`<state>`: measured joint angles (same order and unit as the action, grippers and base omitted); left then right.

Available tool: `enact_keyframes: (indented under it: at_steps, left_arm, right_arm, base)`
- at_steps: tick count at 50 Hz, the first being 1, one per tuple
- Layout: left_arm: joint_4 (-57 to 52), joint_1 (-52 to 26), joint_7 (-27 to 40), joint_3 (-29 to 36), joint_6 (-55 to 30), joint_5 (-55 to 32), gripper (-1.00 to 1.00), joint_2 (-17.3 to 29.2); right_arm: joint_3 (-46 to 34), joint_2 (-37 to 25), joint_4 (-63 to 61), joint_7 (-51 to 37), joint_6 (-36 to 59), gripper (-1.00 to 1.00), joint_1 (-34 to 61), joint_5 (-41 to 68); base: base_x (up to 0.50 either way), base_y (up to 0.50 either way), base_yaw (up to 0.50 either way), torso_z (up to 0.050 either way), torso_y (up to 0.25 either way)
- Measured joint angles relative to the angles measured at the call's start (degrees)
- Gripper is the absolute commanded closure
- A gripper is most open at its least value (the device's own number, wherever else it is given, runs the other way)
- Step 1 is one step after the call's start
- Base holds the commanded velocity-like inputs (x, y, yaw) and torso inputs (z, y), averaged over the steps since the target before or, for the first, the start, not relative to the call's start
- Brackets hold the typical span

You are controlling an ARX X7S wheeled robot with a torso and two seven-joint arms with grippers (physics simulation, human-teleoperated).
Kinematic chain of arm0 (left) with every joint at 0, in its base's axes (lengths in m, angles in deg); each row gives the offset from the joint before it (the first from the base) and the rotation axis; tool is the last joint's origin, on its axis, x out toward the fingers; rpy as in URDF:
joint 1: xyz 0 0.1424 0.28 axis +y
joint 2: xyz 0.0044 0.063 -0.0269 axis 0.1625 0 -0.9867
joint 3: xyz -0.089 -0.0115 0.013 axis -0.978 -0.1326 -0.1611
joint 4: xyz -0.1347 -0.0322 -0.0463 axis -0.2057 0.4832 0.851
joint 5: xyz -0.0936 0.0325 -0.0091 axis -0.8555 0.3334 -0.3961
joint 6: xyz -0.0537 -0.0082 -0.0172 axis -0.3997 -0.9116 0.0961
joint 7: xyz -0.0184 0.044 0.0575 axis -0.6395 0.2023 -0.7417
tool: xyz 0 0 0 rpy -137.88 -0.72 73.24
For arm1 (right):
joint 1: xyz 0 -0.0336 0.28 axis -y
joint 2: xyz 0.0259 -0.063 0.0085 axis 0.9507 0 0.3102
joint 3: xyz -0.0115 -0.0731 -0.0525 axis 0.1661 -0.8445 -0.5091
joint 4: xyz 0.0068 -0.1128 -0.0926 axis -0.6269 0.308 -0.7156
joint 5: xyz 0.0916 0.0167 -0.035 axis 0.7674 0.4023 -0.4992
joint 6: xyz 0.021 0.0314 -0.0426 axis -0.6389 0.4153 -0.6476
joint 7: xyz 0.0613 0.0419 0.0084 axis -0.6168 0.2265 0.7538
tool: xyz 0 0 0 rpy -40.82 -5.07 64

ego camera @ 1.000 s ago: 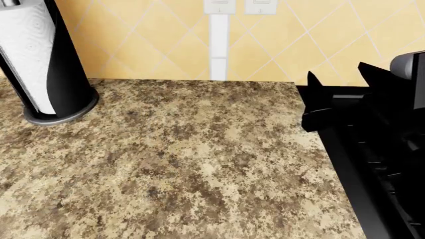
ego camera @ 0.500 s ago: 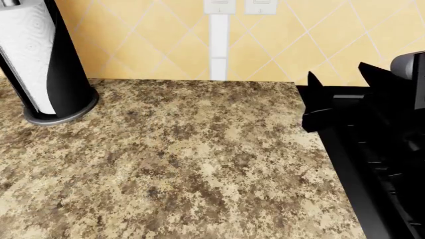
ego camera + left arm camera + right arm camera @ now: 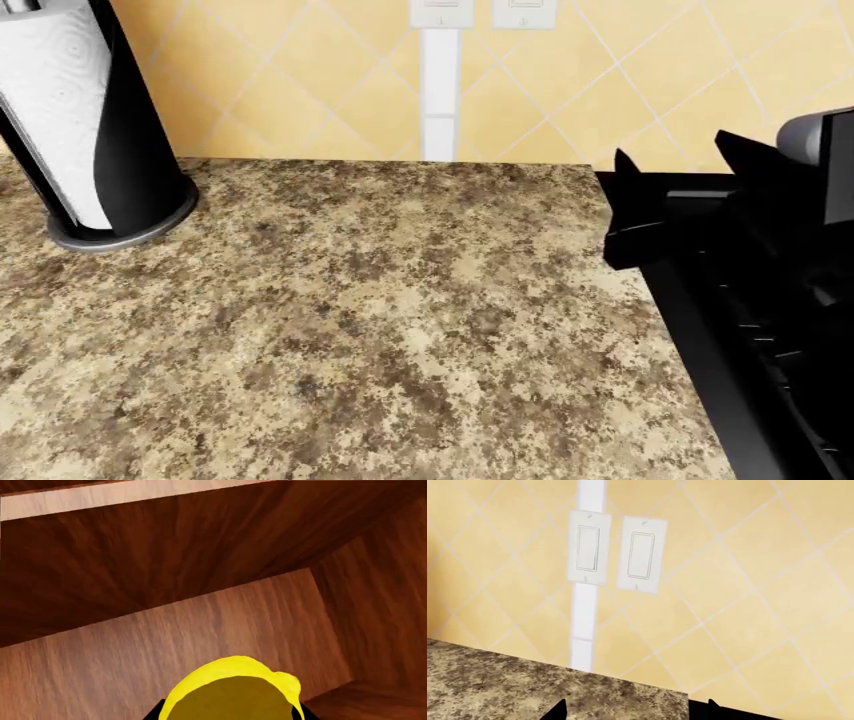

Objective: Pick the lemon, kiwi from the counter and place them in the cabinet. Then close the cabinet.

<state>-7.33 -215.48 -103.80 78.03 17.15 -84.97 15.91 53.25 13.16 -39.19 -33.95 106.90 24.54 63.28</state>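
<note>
Left wrist view: the lemon (image 3: pixel 230 692) fills six o'clock, the left gripper (image 3: pixel 230 715) pinching it with black tips just peeking out on either side, brown wooden cabinet (image 3: pixel 200 580) panels all around and beyond it. Head view: speckled tabletop (image 3: pixel 347 320) runs wide, paper towel holder (image 3: pixel 80 120) up at ten o'clock, black stove (image 3: pixel 761 330) at three o'clock. Right wrist view: the right gripper (image 3: pixel 634 711) shows two dark tips spread apart at six o'clock, wall switches (image 3: pixel 617 555) on yellow tile (image 3: pixel 760 580) at twelve
</note>
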Motion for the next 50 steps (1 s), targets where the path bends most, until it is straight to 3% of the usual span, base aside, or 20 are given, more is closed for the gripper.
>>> enact_keyframes:
  at_steps: [8,17,18,39,50]
  left_arm:
    - [8.7,0.0,-4.4,-5.2,2.6,11.5,1.00,-3.0]
    - [16.6,0.0,-8.1,-7.0,3.8,18.7,1.00,-5.1]
    - [17.2,0.0,-8.4,-7.1,3.8,19.3,-1.00,-5.2]
    - [18.8,0.0,-8.8,-10.2,3.6,22.3,-1.00,-6.0]
    - [6.8,2.8,-7.4,-11.3,-1.7,22.2,-1.00,-5.6]
  right_arm:
    - [-0.2,0.0,0.0,0.1,-0.2,-1.00,-0.1,-0.1]
    - [-0.4,-0.1,0.2,0.3,-0.5,-1.00,-0.2,-0.4]
    - [-0.4,-0.1,0.2,0.3,-0.5,-1.00,-0.3,-0.4]
    - [-0.8,-0.1,0.5,0.6,-1.1,-1.00,-0.7,-0.8]
    - [-0.9,-0.1,0.5,0.6,-1.5,-1.00,-0.9,-1.0]
  base:
    - [0.00,0.00,0.00,0.000,0.000]
    - [0.00,0.00,0.00,0.000,0.000]
    - [0.00,0.00,0.00,0.000,0.000]
    - [0.00,0.00,0.00,0.000,-0.002]
    - [0.00,0.00,0.00,0.000,0.000]
